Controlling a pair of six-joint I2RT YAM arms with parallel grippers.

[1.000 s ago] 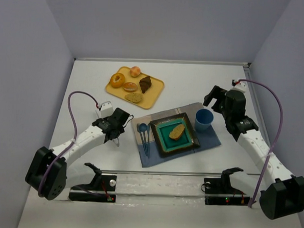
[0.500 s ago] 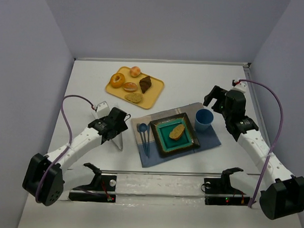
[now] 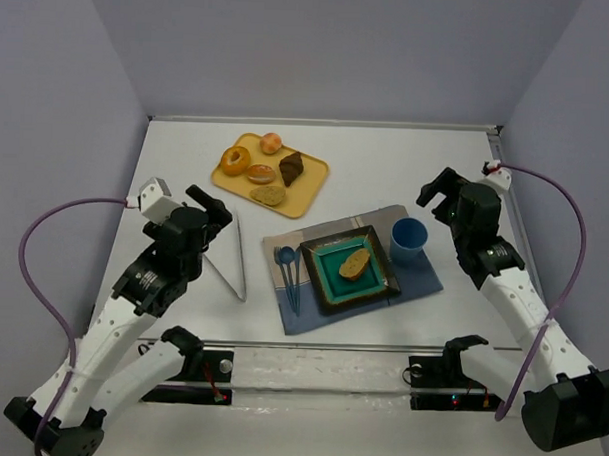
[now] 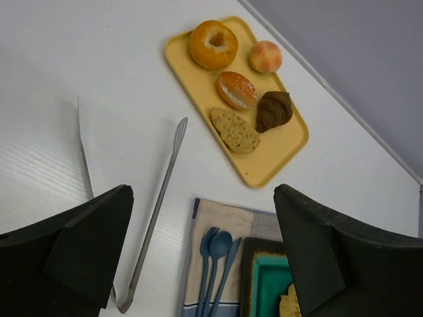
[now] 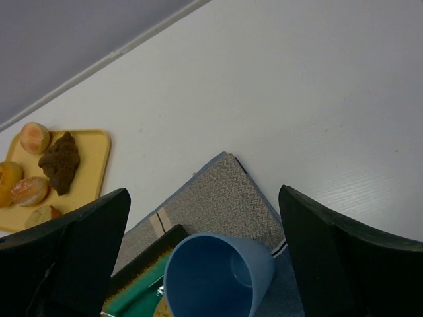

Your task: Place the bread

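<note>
Two arms: both off the food, nothing held
left gripper (image 4: 201, 254): jaws spread wide, empty, raised above the surface
tongs (image 3: 228, 260): flat on surface, just right of left gripper
tray (image 3: 308, 178): other pastries on it, far side
bread (image 3: 355, 264): on the teal plate (image 3: 323, 287), over the placemat
right gripper (image 5: 201, 254): jaws spread, empty, above the blue cup (image 3: 408, 238)
step: placement looks finished
next: likely just arms clearing away; no grasp needed
</note>
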